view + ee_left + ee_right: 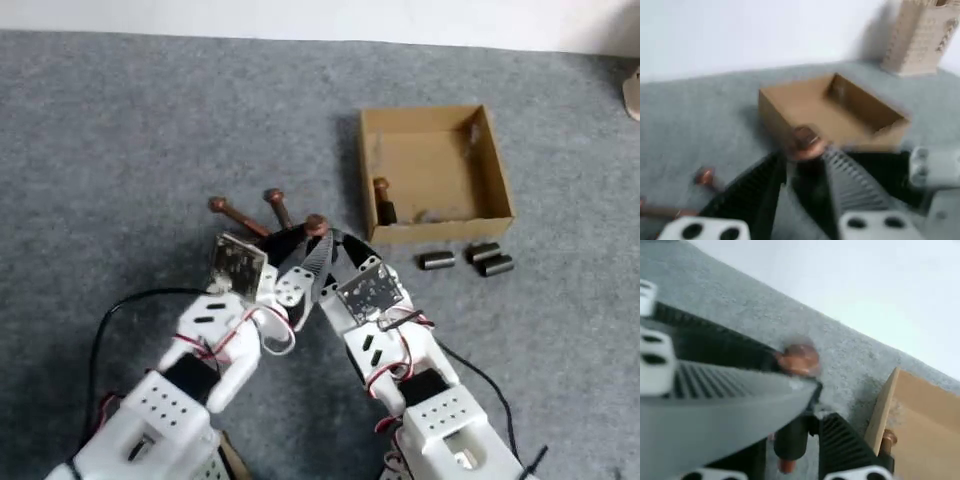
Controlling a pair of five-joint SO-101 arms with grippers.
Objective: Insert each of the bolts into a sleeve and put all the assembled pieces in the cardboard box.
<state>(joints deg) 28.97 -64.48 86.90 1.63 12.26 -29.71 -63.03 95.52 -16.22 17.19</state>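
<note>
The left gripper (pixel 805 156) is letting go of a bolt (pixel 805 139) just under its copper head. The right gripper (pixel 792 432) grips a black sleeve (pixel 790 440) around the bolt's shank, with the tip poking out below. Both are near the cardboard box (pixel 440 232) — one assembled piece (pixel 383 200) inside.

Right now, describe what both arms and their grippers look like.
The left arm and right arm are blocky white plastic, hole-dotted near the base, each with a square silver wrist plate. The left gripper and right gripper have black ribbed fingers. Red wires loop at the joints; black cables trail off.
</note>
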